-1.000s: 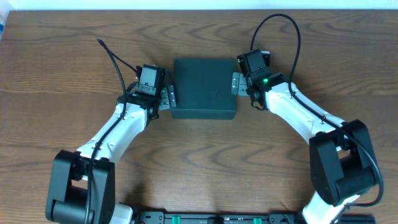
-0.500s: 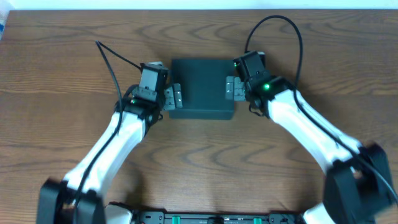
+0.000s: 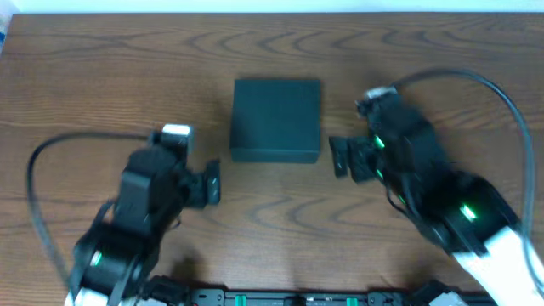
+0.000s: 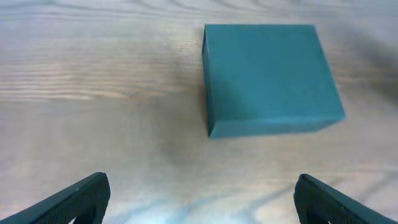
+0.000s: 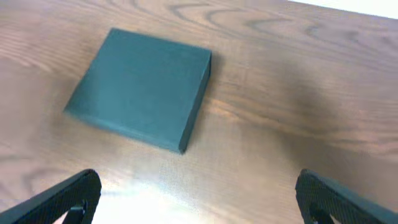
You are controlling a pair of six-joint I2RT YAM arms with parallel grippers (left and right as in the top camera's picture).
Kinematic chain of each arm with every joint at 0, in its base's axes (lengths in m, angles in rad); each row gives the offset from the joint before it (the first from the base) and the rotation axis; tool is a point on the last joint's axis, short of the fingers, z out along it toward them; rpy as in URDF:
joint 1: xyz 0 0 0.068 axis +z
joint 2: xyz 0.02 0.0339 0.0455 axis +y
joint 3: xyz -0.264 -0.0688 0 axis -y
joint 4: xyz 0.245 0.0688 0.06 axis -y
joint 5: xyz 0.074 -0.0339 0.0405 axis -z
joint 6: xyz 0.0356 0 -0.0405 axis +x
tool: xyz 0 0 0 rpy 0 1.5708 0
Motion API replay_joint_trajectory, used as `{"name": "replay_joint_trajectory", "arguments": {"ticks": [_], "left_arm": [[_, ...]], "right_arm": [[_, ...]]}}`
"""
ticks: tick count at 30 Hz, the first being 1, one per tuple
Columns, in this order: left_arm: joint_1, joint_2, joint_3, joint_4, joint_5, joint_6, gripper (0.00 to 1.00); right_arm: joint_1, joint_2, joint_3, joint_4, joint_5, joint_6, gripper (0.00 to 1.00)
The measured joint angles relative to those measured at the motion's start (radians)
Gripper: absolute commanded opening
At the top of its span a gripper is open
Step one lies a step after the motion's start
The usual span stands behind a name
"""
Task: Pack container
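"Since the lid (image 4: 267, 68) lies shut, what is your step now?" asks my spotter.

"Getting clear of it, I judge. From the left, as seen from above: my left claw (image 3: 214, 183) is spread wide and holds nothing. It hangs between seven and eight o'clock of the container (image 3: 276, 115), well apart from it. The container sits flat on the table (image 3: 85, 85), near the middle and toward the twelve o'clock side. My right claw (image 3: 338, 157) is at its four o'clock, near the corner but not touching, also spread and empty."

"So how do you do it well?"

"Draw both arms toward six o'clock, away from the container, with both claws wide so nothing catches the lid. The right claw is the nearer one, so I would swing it out toward three o'clock first and never across the top. The container looks light, I think, and a brush on a corner could skew it or spring the lid."

"And is it packed?"

"I cannot tell. The inside is hidden."
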Motion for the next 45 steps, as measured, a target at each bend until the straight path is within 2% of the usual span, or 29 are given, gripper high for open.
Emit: {"name": "replay_joint_trajectory", "arguments": {"ticks": [7,13,20,27,33,40,45], "left_arm": [[0.0,-0.28,0.0,-0.192,0.014,-0.001,0.95],[0.0,-0.334,0.0,-0.283,0.014,-0.011,0.95],[0.0,-0.334,0.0,-0.37,0.015,-0.027,0.95],[0.0,-0.334,0.0,-0.389,0.017,-0.027,0.96],[0.0,-0.334,0.0,-0.389,0.017,-0.027,0.95],[0.0,-0.334,0.0,-0.389,0.017,-0.027,0.95],[0.0,-0.333,0.0,-0.391,0.018,-0.027,0.95]], "right_arm": [[0.077,-0.298,0.0,-0.209,0.04,-0.007,0.99],[0.08,-0.489,0.0,-0.26,0.05,-0.007,0.99],[0.08,-0.529,0.0,-0.381,0.051,-0.007,0.99],[0.08,-0.529,0.0,-0.489,0.051,-0.007,0.99],[0.08,-0.529,0.0,-0.505,0.051,-0.007,0.99],[0.06,-0.539,-0.015,-0.392,0.044,-0.022,0.99],[-0.159,-0.713,-0.232,-0.261,-0.042,-0.08,0.99]]}}
